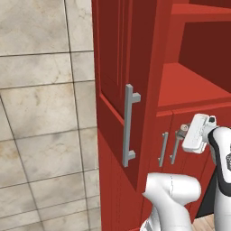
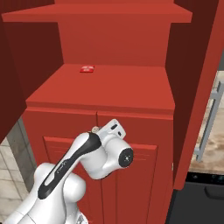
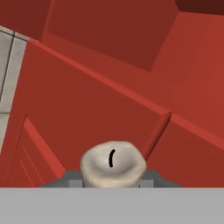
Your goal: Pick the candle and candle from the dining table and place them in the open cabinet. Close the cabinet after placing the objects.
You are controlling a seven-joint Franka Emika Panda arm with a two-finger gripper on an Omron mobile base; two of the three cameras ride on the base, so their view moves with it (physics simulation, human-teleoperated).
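A pale candle (image 3: 113, 162) with a short black wick sits between my gripper's (image 3: 113, 178) two dark fingers, and the gripper is shut on it. From the left base view the gripper (image 1: 182, 133) points at the red cabinet (image 1: 149, 54), just below the front edge of its open shelf (image 1: 189, 85). From the right base view the hand (image 2: 95, 129) hangs in front of the lower doors, under the shelf (image 2: 105, 89). The dining table is out of view.
The cabinet's left door (image 1: 113, 67) stands open with a long silver handle (image 1: 128, 126); its right door (image 2: 197, 87) is open too. A small flat red item (image 2: 87, 68) lies at the shelf's back. Lower doors carry short handles (image 1: 163, 149). A tiled wall lies left.
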